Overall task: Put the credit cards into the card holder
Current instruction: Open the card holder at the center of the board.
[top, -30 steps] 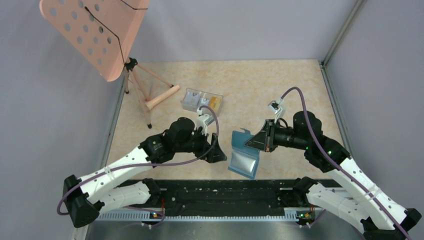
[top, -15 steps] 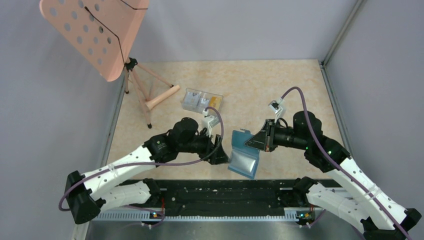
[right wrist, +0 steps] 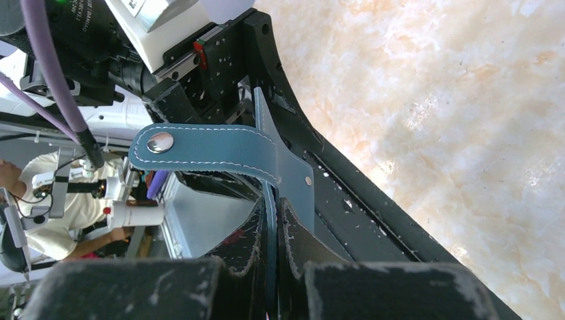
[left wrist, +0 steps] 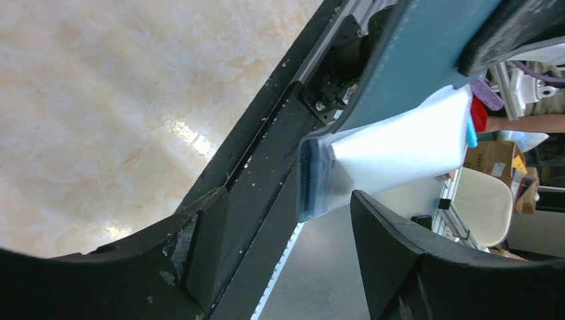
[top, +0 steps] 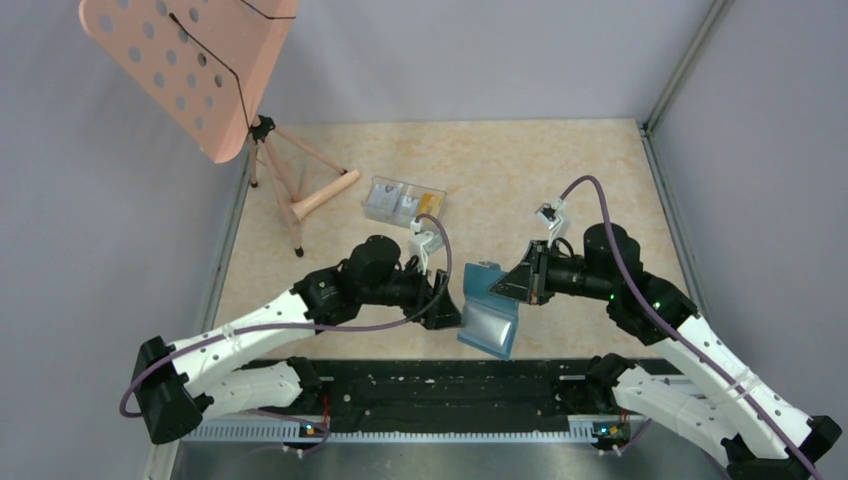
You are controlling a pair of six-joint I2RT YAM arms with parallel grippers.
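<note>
Status: right pincer [right wrist: 273,223] clamped on the card holder [right wrist: 220,150], left pincer [left wrist: 286,217] apart at its hanging flap [left wrist: 393,147]. I must centre the flap between the jaws before closing.

1. Table [top: 560,180]: beige marbled top; grey walls on left, far & right sides.
2. Clear box [top: 404,201]: w/ compartments, lies flat on table, a bit left of centre, toward far edge.
3. Pink stand [top: 200,90]: tripod feet on table by far-left corner, close to left edge. Perforated plate tilted, overhangs left edge. One leg ends near box, not touching.
4. Black rail [top: 450,385]: runs along near edge, white specks on it; arm bases [top: 604,372] sit on it.
</note>
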